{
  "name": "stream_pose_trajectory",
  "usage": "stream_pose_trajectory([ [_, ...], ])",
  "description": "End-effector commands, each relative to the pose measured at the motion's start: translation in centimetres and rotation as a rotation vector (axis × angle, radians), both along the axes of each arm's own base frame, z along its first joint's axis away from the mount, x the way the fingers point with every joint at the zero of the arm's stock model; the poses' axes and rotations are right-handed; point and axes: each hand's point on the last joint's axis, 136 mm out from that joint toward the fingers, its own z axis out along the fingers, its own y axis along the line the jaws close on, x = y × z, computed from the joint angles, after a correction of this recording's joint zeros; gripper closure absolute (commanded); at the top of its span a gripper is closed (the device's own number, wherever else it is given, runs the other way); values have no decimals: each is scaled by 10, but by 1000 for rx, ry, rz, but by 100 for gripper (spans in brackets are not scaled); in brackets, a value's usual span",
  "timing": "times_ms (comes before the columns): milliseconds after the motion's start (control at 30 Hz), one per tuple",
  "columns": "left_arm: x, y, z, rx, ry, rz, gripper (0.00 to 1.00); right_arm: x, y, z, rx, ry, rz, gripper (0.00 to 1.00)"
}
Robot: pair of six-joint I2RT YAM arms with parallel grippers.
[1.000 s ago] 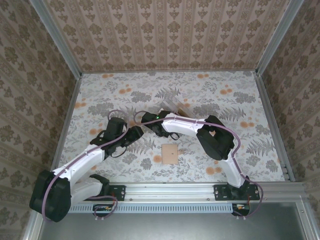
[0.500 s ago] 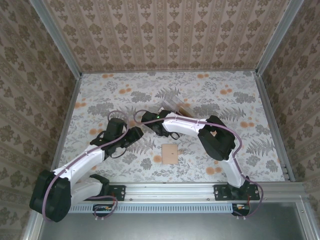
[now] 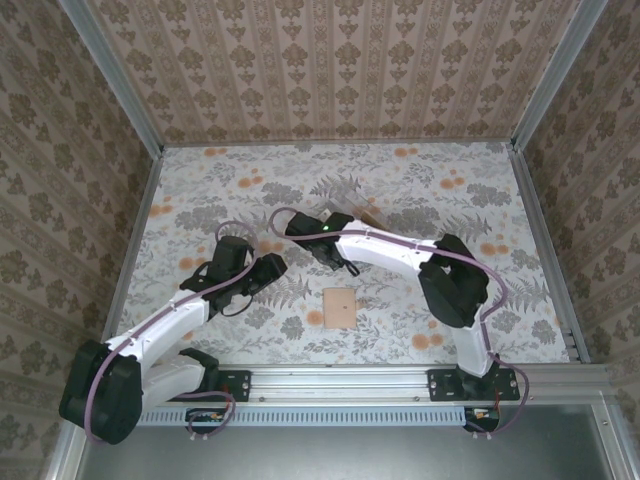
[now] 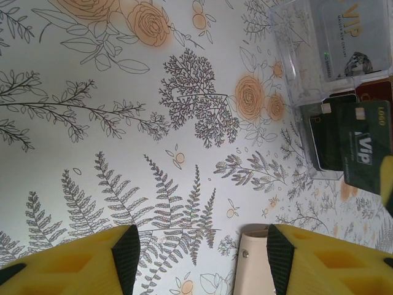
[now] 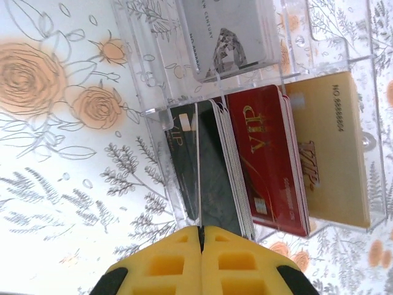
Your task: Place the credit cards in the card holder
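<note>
Dark card point(image 5: 212, 166): thin, probably stiff and slick; best pinched by its exposed edge.
Right gripper point(image 5: 201, 236): clamped on it.
Left gripper point(image 4: 199, 249): apart.

Two arms, left arm point(image 3: 165, 322) & right arm point(image 3: 385, 250): white shells w/ black joints, black bases. Purple cable point(image 3: 480, 290) looped along each. Tiny green LED point(image 3: 327, 228) on right wrist. Left claw point(image 4: 199, 249), right claw point(image 5: 201, 236): yellow fingers w/ moulded recesses, black inner faces

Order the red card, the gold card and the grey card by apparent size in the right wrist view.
1-2. The red card and the gold card look about alike, so I do not rank them.
3. The grey card is smallest as seen, but the picture edge cuts it off.
</note>
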Motion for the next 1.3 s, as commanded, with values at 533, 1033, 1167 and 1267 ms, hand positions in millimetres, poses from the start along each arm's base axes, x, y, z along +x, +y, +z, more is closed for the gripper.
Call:
stream_pose_trajectory([
  [533, 37, -83, 96, -434, -151, -233, 32, -38, -7, 107, 1359, 41, -302, 100],
  [1033, 49, -141, 122, -615, -169, -323, 48, -37, 11, 102, 1541, 132, -316, 100],
  [1167, 50, -142, 125, -617, -177, -324, 61, -36, 13, 97, 1530, 148, -322, 99],
  [1267, 50, -142, 126, -615, -181, -327, 70, -36, 16, 96, 1536, 161, -318, 97],
])
